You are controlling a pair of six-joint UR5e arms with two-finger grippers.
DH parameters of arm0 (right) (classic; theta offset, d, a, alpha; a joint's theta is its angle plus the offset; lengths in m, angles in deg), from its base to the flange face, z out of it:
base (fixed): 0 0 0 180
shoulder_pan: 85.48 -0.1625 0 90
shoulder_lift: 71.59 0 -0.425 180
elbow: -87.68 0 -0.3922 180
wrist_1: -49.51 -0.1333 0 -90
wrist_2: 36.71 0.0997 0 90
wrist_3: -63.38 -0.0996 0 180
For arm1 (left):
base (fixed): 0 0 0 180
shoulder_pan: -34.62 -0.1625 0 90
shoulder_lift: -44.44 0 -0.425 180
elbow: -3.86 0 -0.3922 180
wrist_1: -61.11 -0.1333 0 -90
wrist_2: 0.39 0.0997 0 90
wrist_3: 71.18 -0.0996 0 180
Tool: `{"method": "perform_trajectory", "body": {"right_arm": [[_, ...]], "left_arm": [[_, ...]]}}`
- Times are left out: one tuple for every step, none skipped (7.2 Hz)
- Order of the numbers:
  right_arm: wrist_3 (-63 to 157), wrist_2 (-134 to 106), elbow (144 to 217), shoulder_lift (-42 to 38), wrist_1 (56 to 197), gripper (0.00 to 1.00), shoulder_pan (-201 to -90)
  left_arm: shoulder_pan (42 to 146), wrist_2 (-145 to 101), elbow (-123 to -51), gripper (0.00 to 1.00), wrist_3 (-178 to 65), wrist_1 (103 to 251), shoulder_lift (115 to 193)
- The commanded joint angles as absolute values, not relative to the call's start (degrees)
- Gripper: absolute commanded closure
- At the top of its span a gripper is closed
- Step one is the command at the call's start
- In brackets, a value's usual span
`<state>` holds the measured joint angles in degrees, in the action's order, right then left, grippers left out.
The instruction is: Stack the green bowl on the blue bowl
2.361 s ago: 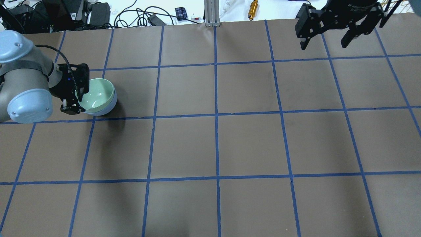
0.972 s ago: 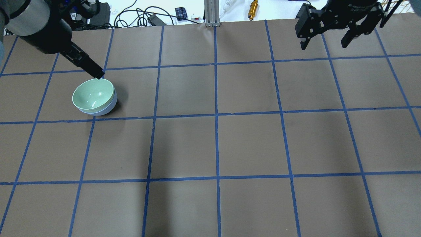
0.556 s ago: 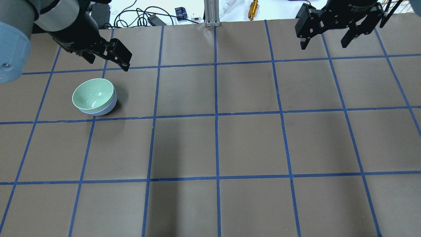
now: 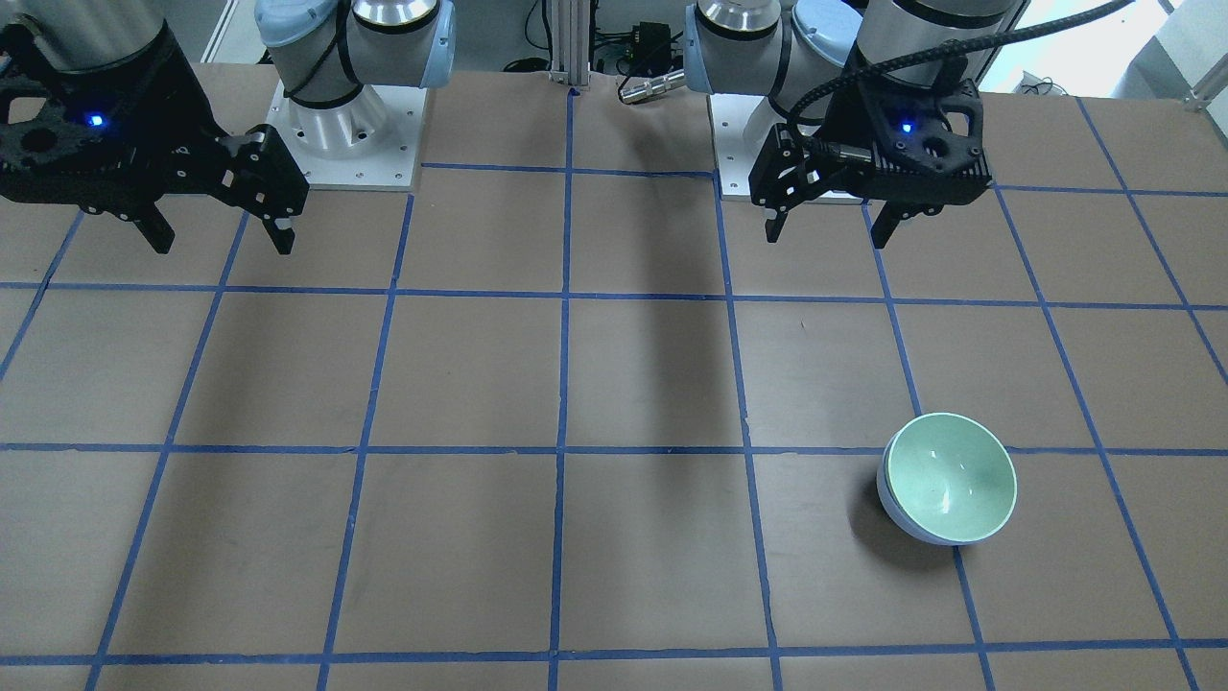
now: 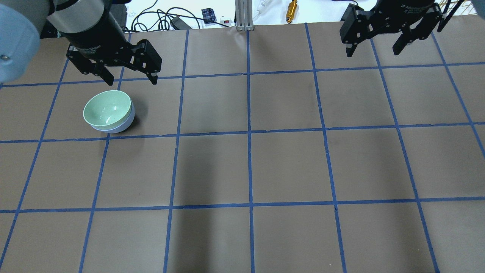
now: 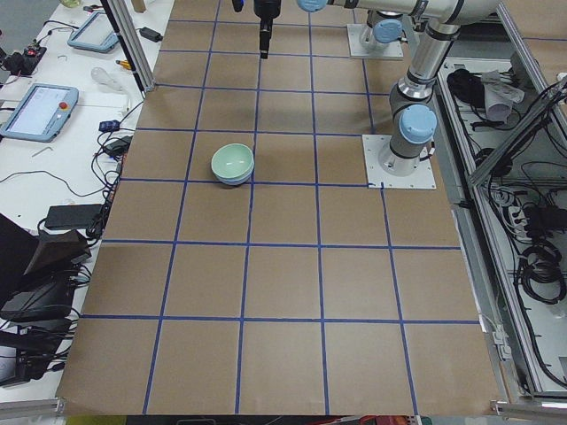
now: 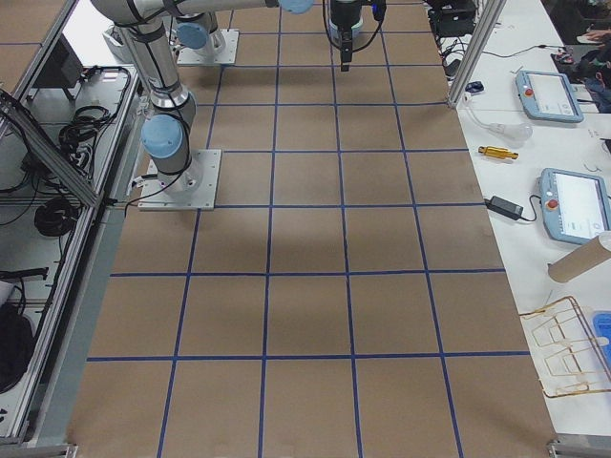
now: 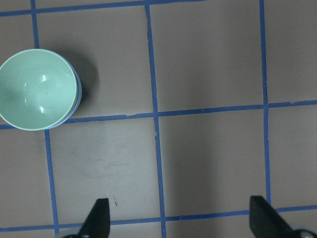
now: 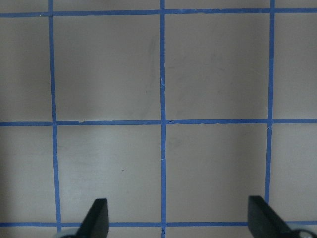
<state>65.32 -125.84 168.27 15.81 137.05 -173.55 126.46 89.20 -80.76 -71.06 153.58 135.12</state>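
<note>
The green bowl (image 5: 107,110) sits nested upright inside the blue bowl (image 5: 126,123), whose lavender wall shows only under the green rim. The pair also shows in the front view as green bowl (image 4: 950,477) in blue bowl (image 4: 887,504), in the left view (image 6: 232,161) and in the left wrist view (image 8: 37,89). My left gripper (image 5: 131,79) is open and empty, raised above the table just beyond the bowls (image 4: 833,226). My right gripper (image 5: 372,50) is open and empty, high at the far right (image 4: 220,238).
The table is brown paper with a blue tape grid (image 5: 249,132). Cables, a brass part (image 5: 291,10) and a metal post (image 5: 242,15) lie past the far edge. Tablets and a wire rack (image 7: 573,348) sit on side benches.
My left gripper has let go of the green bowl, which now rests in the blue bowl, and has risen and swung away to the far side. The right arm has not moved.
</note>
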Motion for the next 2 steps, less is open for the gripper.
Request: {"method": "perform_trajectory", "body": {"right_arm": [[65.32,-125.84,168.28,15.78,137.05,0.00,-173.55],[65.32,-125.92,168.28,15.86,137.05,0.00,-173.55]], "left_arm": [[126.55,89.43,-79.02,0.00,-70.74,155.51,136.46],[126.46,89.43,-78.93,0.00,-71.27,155.25,136.46]]}}
